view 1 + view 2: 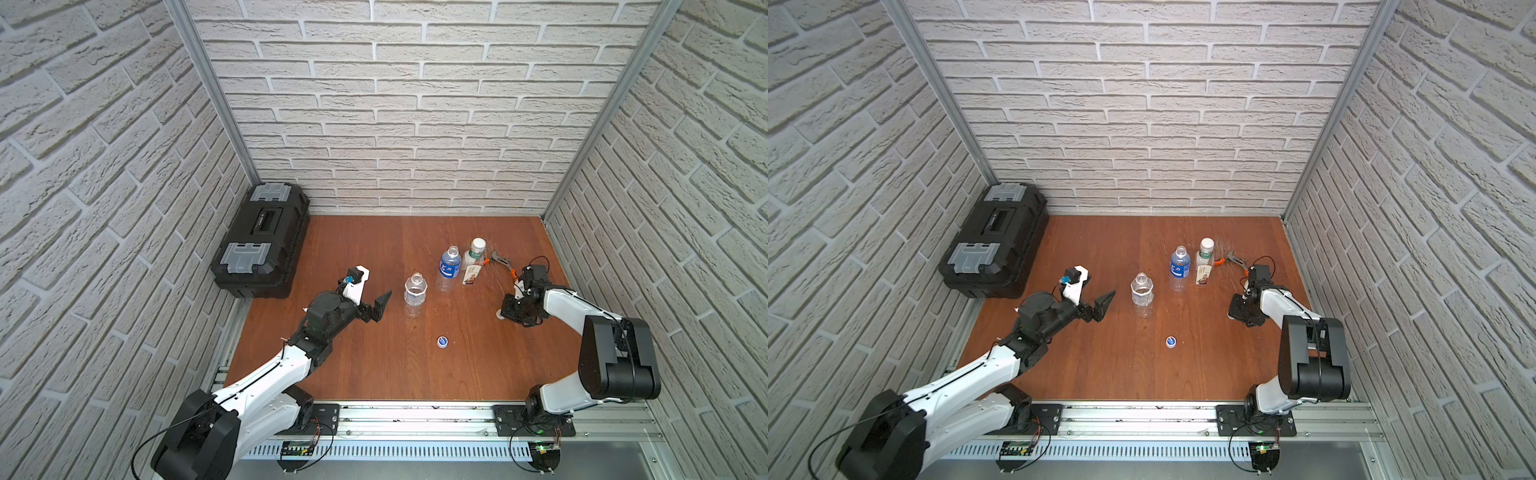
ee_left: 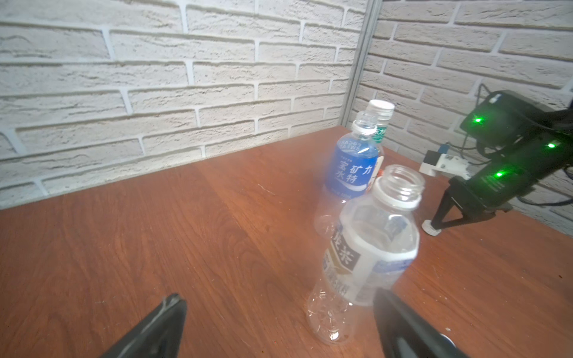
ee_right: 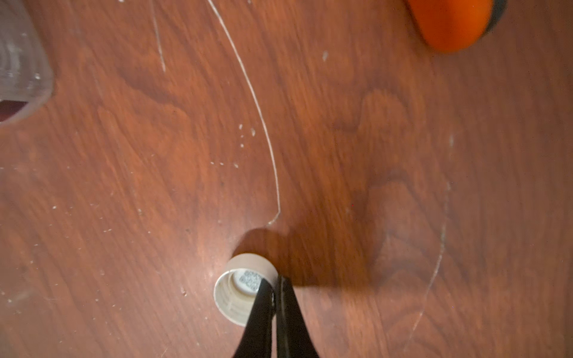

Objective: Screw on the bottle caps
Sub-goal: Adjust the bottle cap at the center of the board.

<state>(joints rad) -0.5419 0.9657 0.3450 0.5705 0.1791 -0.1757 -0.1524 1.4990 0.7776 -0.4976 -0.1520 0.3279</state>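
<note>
Roughly a third of the job looks done. In both top views the squarish bottle stands right of the frame's middle with a white cap on its neck (whether it is wound fully tight I cannot tell). Just left of it the blue-labelled bottle has a bare, open neck. So does the white-labelled bottle, a little lower and further left, apart from the other two.

Two caps are off. The blue cap lies alone on the worktop in the lower middle of a top view, well apart from every bottle. The loose white cap sits open side up on the wood. The right claw is pinched shut on its wall, one finger inside the rim and one outside, and the cap seems to rest on the worktop, not yet lifted. The left claw is spread wide and holds nothing. In the left wrist view the white-labelled bottle stands just beside one of its fingers, though I cannot say whether they touch.

What is left, by my reading: carry the pinched cap to an open neck (the wide-mouthed white-labelled bottle seems the likely one) and turn it down while the other claw steadies the bottle. The blue cap then goes on the blue-labelled bottle the same way.
</note>
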